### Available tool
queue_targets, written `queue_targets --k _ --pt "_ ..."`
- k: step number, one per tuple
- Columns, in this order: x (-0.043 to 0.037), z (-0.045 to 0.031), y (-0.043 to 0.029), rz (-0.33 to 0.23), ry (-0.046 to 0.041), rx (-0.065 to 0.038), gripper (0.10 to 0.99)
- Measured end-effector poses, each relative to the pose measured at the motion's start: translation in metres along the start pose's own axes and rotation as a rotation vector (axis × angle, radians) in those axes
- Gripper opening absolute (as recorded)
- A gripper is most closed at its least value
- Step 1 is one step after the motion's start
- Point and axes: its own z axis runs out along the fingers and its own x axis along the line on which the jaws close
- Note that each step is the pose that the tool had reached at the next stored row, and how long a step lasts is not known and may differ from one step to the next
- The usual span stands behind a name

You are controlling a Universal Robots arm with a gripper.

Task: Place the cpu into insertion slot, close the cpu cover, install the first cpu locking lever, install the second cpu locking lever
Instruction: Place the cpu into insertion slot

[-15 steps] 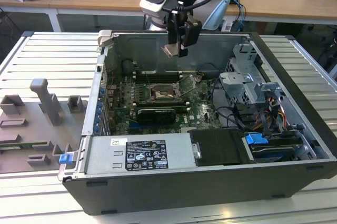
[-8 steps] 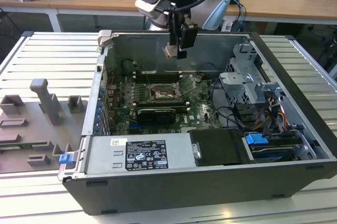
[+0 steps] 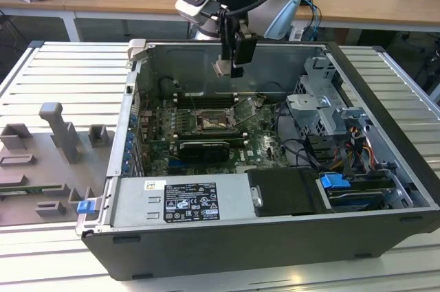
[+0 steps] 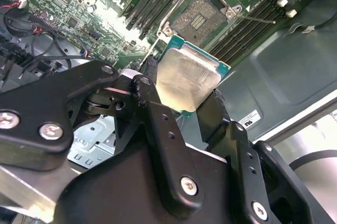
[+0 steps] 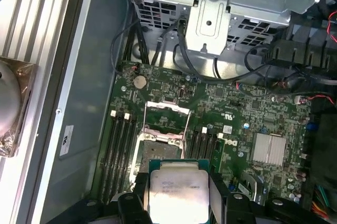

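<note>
The fingers (image 4: 158, 118) grip the cpu (image 4: 187, 79) by two opposite edges, its silvery face showing. The insertion slot (image 4: 199, 18) lies uncovered below the fingers, well apart from the chip.

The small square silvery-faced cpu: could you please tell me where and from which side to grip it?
Pinch two opposite thin edges, coming from the metal-face side of the flat silvery cpu, as the black gripper does here. The broad flat face offers nothing to grasp, while its straight parallel edges suit a pinch.

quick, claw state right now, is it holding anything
Claw: closed on the cpu, which is not yet in the insertion slot.
</note>
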Motion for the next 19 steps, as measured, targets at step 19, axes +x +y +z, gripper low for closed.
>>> queue_targets --k 19 --pt "-0.0001 0.0063 -0.0005 0.038 -0.0039 0.005 0.545"
